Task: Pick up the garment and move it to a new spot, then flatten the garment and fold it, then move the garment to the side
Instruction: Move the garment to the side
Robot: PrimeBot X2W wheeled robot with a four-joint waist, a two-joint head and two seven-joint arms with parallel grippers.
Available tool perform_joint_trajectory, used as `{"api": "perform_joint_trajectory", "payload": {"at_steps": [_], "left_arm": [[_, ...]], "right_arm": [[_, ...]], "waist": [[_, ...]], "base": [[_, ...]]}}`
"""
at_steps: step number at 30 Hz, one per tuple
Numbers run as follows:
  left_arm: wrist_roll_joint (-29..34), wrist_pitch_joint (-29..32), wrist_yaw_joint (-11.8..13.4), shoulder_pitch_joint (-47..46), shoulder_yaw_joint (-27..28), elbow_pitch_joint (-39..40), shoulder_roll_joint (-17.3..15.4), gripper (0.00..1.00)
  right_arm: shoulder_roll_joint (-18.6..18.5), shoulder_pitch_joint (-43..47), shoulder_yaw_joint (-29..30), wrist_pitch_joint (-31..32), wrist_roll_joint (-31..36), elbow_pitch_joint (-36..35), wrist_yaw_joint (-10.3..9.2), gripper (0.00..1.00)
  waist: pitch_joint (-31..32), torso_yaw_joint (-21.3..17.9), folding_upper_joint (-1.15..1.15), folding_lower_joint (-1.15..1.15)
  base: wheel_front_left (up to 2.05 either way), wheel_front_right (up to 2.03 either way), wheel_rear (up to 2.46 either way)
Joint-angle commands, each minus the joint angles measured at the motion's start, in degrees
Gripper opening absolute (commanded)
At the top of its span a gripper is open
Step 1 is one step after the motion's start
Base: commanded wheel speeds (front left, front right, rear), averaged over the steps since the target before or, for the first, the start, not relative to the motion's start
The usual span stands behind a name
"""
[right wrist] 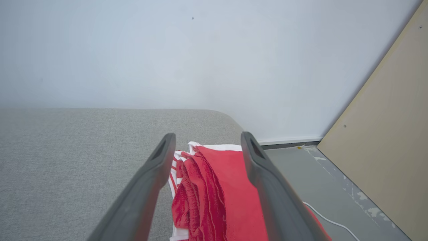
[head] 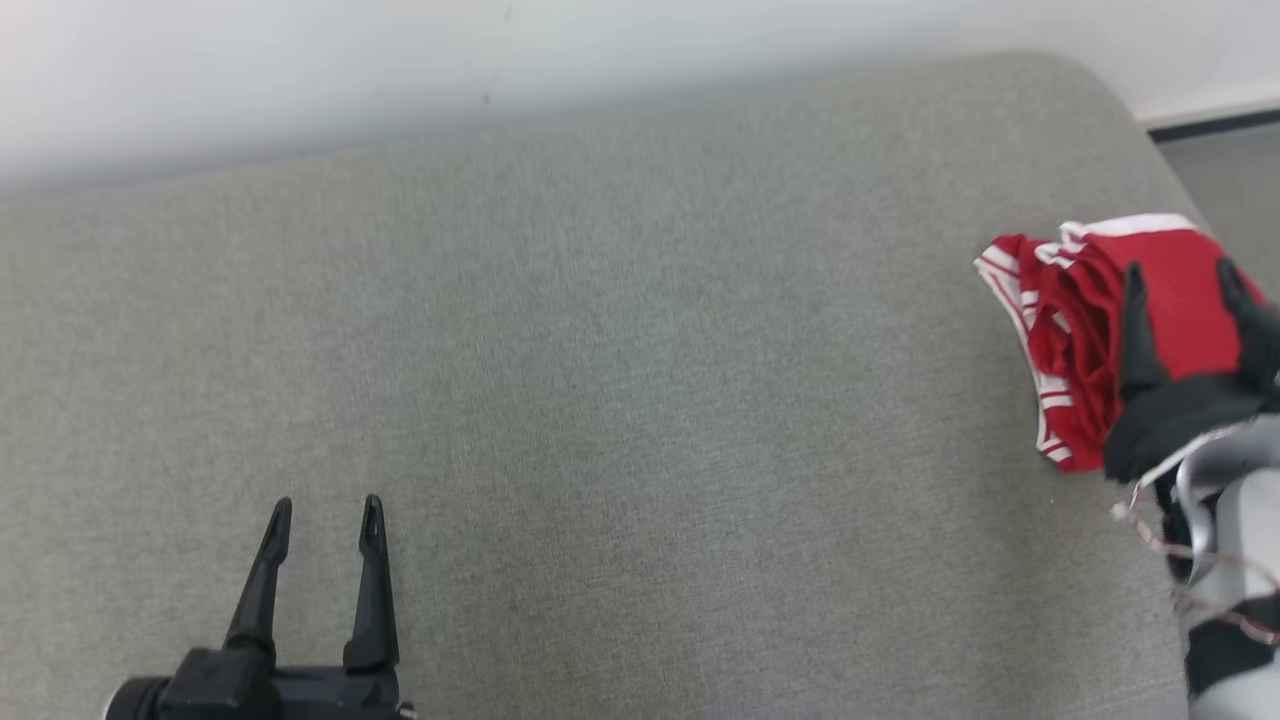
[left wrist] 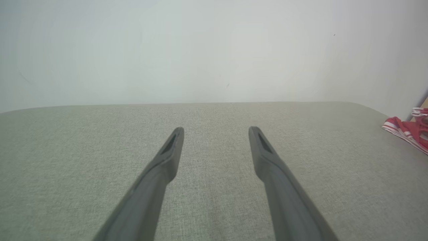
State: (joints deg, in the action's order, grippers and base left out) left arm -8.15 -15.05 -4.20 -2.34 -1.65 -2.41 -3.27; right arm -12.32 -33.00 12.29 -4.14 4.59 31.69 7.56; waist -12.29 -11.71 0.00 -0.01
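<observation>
The garment is red with white stripes, folded into a small bundle at the far right edge of the grey cushioned surface. My right gripper hovers over it with its jaws spread wide and nothing gripped; the right wrist view has the red cloth lying between and below the two fingers. My left gripper stands open at the lower left, far from the garment, above bare fabric. In the left wrist view the gripper is open, and a corner of the garment peeks in at the right edge.
A pale wall runs behind the cushion. Past the cushion's right edge is grey floor with a thin white cable and a leaning beige panel.
</observation>
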Motion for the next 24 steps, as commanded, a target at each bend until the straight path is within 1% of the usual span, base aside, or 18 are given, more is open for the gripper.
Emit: {"api": "perform_joint_trajectory", "payload": {"at_steps": [1, 3, 6, 10, 12, 13, 15, 20, 24], "left_arm": [[-0.5, -0.1, 0.1, 1.4, 0.3, 0.2, 0.2, 1.00], [-0.8, -0.1, 0.3, 2.2, 0.7, 0.3, 0.3, 1.00], [-1.5, -0.1, 0.7, 3.8, 1.3, 0.4, 0.3, 1.00], [-2.5, -0.1, 1.7, 5.6, 2.0, 0.0, 0.4, 1.00], [-3.6, -0.1, 2.3, 6.6, 2.2, -0.4, 0.4, 1.00], [-4.5, -0.1, 3.1, 7.6, 2.5, -0.9, 0.4, 1.00], [-5.5, -0.1, 3.7, 8.2, 2.9, -1.6, 0.4, 1.00], [-6.3, -0.1, 4.8, 9.0, 3.9, -3.1, 0.4, 1.00], [-5.6, -0.1, 5.5, 9.8, 4.9, -3.8, 0.4, 1.00]], "right_arm": [[0.3, 2.7, -0.8, -0.9, -1.2, -1.7, -0.19, 1.00], [1.7, 5.6, -2.4, -1.9, -3.2, -4.0, -0.18, 1.00], [2.0, 9.7, -6.0, -3.3, -5.8, -6.7, -0.18, 1.00], [0.7, 15.1, -11.2, -5.7, -9.1, -8.9, -0.18, 1.00], [0.6, 17.7, -13.2, -6.9, -10.5, -9.4, -0.18, 1.00], [0.5, 19.5, -14.3, -7.8, -11.7, -10.0, -0.18, 1.00], [0.4, 21.2, -15.5, -8.7, -11.4, -10.6, -0.18, 1.00], [1.7, 24.3, -16.3, -9.7, -11.4, -11.2, -0.18, 1.00], [3.7, 26.6, -16.2, -10.3, -10.8, -11.5, -0.18, 1.00]], "waist": [[3.8, -0.1, 0.00, 0.01], [5.3, 0.0, 0.00, 0.01], [7.4, 0.0, 0.00, 0.01], [9.6, 0.2, 0.00, 0.01], [10.8, 0.4, 0.00, 0.01], [11.4, 0.6, 0.00, 0.01], [12.0, 0.8, 0.00, 0.01], [12.7, 1.4, 0.00, 0.01], [13.3, 1.9, 0.00, 0.01]], "base": [[0.00, 0.00, 0.00], [0.00, 0.00, 0.00], [0.00, 0.00, 0.00], [0.00, 0.00, 0.00], [0.00, 0.00, 0.00], [0.00, 0.00, 0.00], [0.00, 0.00, 0.00], [0.00, 0.00, 0.00], [0.00, 0.00, 0.00]]}}
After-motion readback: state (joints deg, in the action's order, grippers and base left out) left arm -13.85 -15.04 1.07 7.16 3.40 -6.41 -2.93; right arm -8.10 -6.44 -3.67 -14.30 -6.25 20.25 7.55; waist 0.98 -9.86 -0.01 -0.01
